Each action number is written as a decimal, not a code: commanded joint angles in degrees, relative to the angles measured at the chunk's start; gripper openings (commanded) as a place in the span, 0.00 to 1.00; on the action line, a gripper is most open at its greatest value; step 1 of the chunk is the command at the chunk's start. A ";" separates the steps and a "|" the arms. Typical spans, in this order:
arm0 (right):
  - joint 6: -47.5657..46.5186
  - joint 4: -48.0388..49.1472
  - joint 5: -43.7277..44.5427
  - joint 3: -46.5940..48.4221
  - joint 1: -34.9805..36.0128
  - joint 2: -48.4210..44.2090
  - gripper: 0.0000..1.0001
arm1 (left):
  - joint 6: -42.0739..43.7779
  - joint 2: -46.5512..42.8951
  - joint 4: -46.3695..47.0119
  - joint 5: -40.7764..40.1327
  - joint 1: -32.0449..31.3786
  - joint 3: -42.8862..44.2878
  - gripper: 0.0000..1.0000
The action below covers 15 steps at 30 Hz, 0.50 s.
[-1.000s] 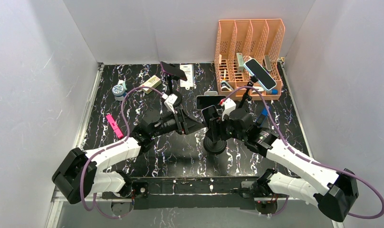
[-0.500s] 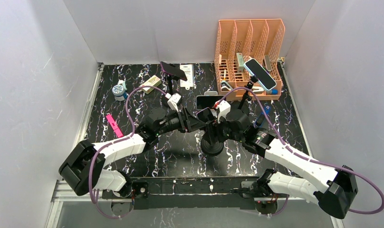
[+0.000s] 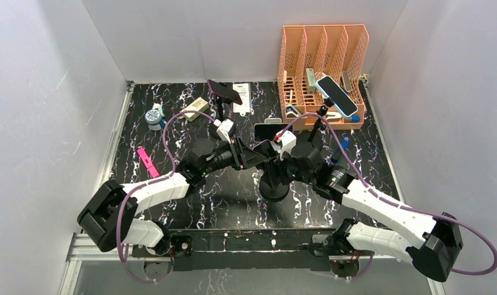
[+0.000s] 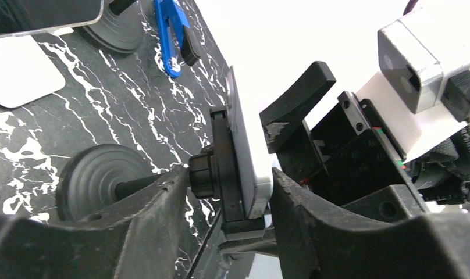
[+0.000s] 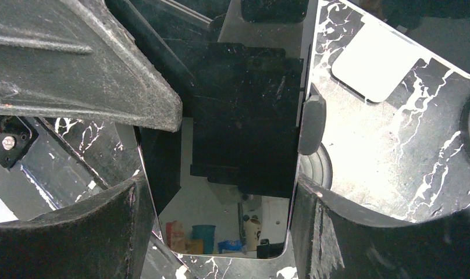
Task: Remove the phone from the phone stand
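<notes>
The phone sits in the cradle of a black stand with a round base at the table's middle. In the left wrist view its pale edge lies against the black cradle. My left gripper is closing across them, one finger on the knob behind the cradle, the other on the phone's face. In the right wrist view the phone's glossy dark screen fills the gap of my right gripper. Its fingers press both long edges. The left gripper's finger shows above.
An orange file rack stands at the back right. In front of it is a blue-cased phone on a stand. Another dark phone on a stand is at the back, and a third is just behind the grippers. A pink object and a round tin lie left.
My left arm has moved slightly, closing its gripper on the stand's cradle. My right gripper has shifted slightly left on the phone. The last half second shows almost no motion.
</notes>
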 commanded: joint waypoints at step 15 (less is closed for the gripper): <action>0.89 2.96 -1.90 0.95 1.31 -2.73 0.60 | -1.76 0.47 5.17 1.47 0.21 -0.15 0.01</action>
